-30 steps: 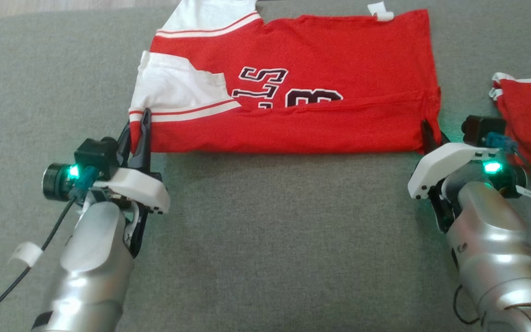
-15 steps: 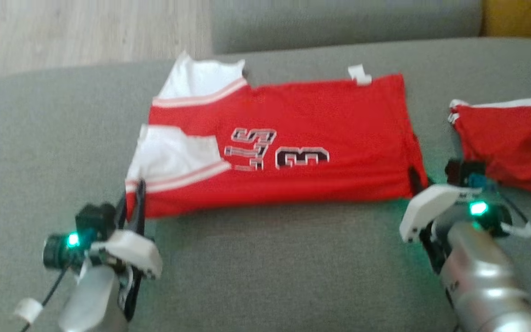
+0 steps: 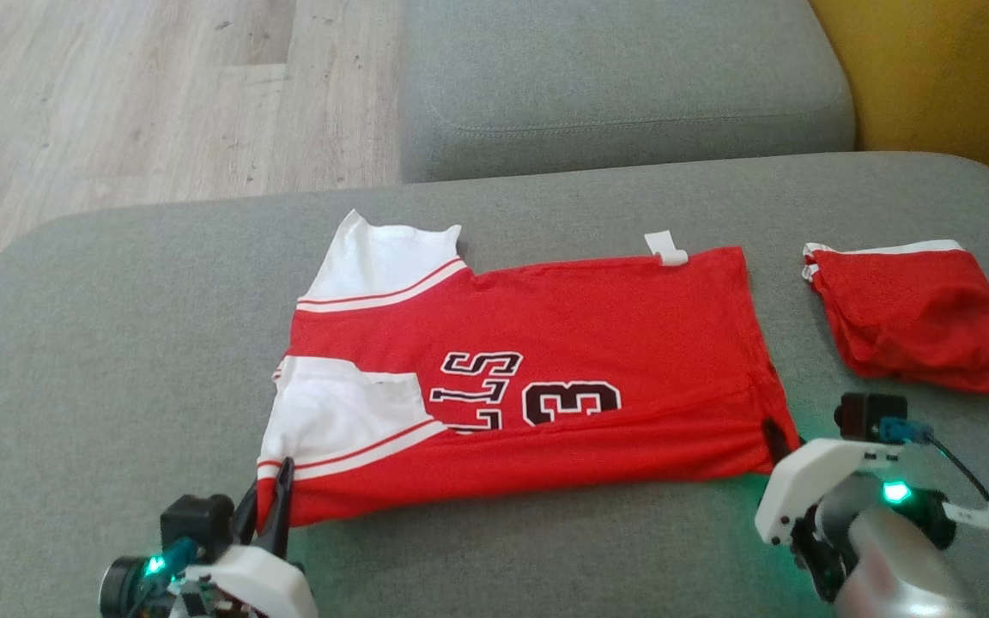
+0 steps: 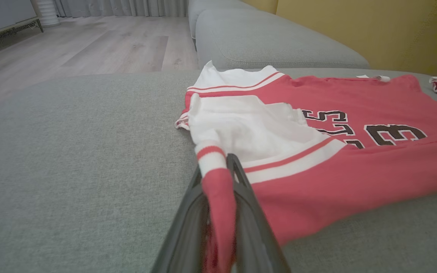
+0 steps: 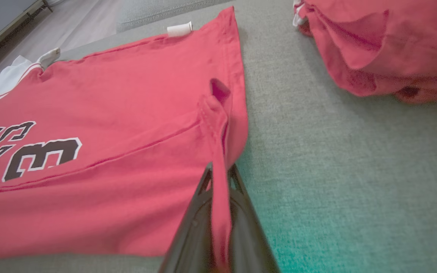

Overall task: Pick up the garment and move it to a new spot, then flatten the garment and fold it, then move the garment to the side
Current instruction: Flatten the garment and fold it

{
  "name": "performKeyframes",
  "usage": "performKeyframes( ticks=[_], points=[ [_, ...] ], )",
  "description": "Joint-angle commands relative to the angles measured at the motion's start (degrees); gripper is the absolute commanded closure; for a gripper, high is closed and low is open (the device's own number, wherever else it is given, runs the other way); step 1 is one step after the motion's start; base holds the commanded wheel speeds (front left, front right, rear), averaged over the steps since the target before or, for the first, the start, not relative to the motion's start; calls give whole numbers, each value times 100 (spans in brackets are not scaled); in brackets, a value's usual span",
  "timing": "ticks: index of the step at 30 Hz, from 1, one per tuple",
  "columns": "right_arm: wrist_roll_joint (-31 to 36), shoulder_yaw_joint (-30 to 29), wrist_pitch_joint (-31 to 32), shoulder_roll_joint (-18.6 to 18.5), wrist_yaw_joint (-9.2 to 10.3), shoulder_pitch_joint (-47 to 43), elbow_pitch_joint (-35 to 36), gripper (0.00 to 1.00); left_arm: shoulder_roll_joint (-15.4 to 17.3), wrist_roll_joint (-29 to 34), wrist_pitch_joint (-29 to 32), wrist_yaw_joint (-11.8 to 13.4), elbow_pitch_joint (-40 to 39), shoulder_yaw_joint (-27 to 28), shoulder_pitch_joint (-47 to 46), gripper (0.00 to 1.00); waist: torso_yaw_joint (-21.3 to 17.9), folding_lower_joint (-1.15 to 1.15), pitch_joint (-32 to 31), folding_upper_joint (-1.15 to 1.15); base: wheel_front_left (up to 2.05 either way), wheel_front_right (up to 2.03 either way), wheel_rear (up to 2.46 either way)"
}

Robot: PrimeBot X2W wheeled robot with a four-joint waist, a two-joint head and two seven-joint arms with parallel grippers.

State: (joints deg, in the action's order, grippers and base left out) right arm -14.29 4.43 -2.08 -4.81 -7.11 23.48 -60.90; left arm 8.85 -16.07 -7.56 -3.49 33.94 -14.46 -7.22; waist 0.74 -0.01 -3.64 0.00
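Note:
The garment [image 3: 546, 360] is a red jersey with white sleeves and black lettering, spread flat on the grey sofa seat [image 3: 100, 343], its near edge folded over. My left gripper [image 3: 271, 498] is shut on the near left corner of the garment [image 4: 317, 182], pinching red and white fabric between its dark fingers [image 4: 249, 197]. At the garment's near right corner, my right gripper [image 3: 776, 436] is shut on the red hem [image 5: 218, 125], which stands up between its fingers [image 5: 237, 182].
A second folded red cloth [image 3: 915, 318] lies on the seat to the right, also in the right wrist view [image 5: 385, 49]. The sofa backrest [image 3: 623, 77] rises behind, a yellow wall [image 3: 941, 77] at the right, and wooden floor [image 3: 117, 94] at the left.
The head camera has tilted up, so the whole scene sits lower in view. Both grippers keep their hold on the garment's near corners.

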Motion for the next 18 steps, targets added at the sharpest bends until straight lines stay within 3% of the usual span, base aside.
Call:
performKeyframes(
  ticks=[1,8,9,10,11,12,18],
  points=[
    [-86,143,50,-71,-37,13,292,100,204,-40,22,62,-275,232,-163,100,7,1,-7,0,0,0,0],
    [-287,69,540,-109,-37,-656,1351,100,231,-77,303,155,-732,167,110,100,-9,1,10,0,0,0,0],
    [-260,7,569,-115,-37,-730,1511,36,228,-75,321,166,-754,153,124,100,-16,1,20,0,0,0,0],
    [-238,-67,604,-109,-37,-801,1663,0,227,-71,330,180,-767,143,132,100,-23,1,31,0,0,0,0],
    [-220,-114,650,-93,-37,-866,1819,0,226,-65,332,195,-771,133,135,55,-29,1,43,0,0,0,0],
    [-205,-155,682,-75,-37,-928,1984,0,226,-61,327,210,-771,127,132,0,-36,1,56,0,0,0,0],
    [-75,-441,649,44,-37,-1126,3021,0,204,-76,86,366,-830,211,4,0,-85,1,160,0,0,0,0]
  ],
)
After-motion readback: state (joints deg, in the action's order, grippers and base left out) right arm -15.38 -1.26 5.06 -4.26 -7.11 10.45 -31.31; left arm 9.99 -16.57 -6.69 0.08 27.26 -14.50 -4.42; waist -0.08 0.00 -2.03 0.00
